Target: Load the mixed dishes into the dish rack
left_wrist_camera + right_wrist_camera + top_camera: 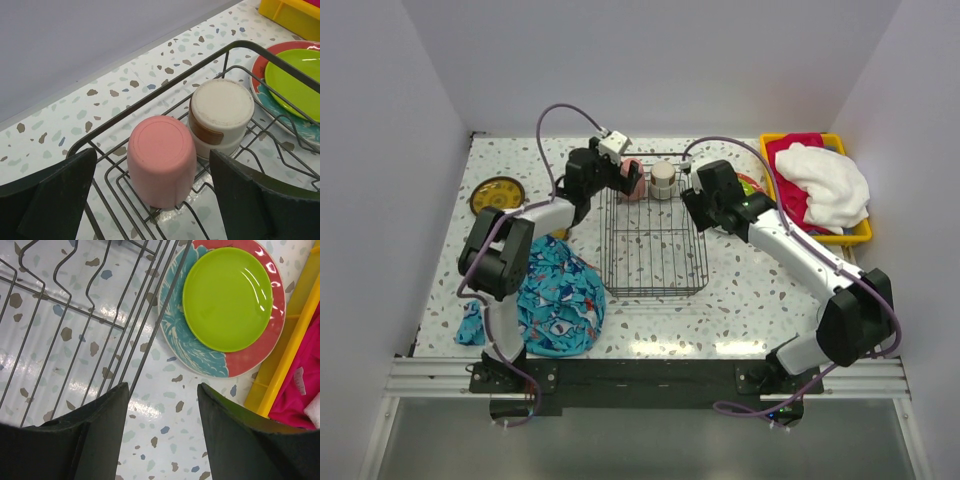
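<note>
- The pink cup (161, 160) is sitting rim-down in the far left corner of the dish rack (654, 250), probably so that it can drain. The cream cup (221, 117) is standing inverted in the same way, right against it.
- The left gripper (154, 190) is hovering over the pink cup with its fingers spread wide. One finger is on each side of the cup and neither is touching it, so the cup is resting on the wires alone.
- The lime-green plate (227, 297) is lying flat on the teal-and-red plate (187, 347), stacked on the table (750, 290) just outside the rack's right side. Neither plate is loaded yet.
- The right gripper (162, 405) is hanging between the rack and that stack, fingers parted and holding nothing. It is likely lining up on the plates.
- The yellow-olive plate (497, 194) is waiting well apart, at the far left.
- The yellow tray (277, 360) is sitting just beyond the stacked plates, with cloths in it.
</note>
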`<act>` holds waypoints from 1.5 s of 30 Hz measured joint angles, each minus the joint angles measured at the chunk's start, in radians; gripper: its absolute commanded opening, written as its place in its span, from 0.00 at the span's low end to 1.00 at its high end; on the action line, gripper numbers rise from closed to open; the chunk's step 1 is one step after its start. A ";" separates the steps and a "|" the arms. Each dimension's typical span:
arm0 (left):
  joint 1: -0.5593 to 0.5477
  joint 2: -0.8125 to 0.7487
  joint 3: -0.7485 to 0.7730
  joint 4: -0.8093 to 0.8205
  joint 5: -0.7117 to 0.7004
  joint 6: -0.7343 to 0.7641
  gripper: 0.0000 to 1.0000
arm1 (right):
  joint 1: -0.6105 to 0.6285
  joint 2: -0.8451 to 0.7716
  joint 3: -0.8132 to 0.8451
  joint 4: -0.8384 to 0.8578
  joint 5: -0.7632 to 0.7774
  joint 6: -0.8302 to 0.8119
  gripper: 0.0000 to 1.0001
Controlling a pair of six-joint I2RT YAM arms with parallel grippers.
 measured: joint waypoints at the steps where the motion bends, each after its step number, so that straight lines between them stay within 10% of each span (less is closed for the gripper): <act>1: 0.000 -0.020 0.000 -0.019 0.000 0.000 1.00 | 0.000 -0.002 0.000 0.001 0.000 0.000 0.62; 13: 0.073 -0.515 0.033 -0.512 -0.117 0.125 0.99 | -0.013 -0.007 0.001 -0.023 -0.117 0.098 0.65; 24: 0.287 -0.502 0.219 -1.044 -0.043 0.321 0.94 | -0.217 -0.081 0.040 -0.190 -0.131 0.157 0.48; 31: 0.269 -0.450 0.266 -1.079 0.117 0.272 1.00 | -0.451 -0.181 -0.060 -0.325 -0.080 0.017 0.50; 45: 0.259 -0.299 0.367 -1.069 0.241 0.148 0.99 | -0.540 -0.152 -0.256 -0.211 -0.074 -0.215 0.46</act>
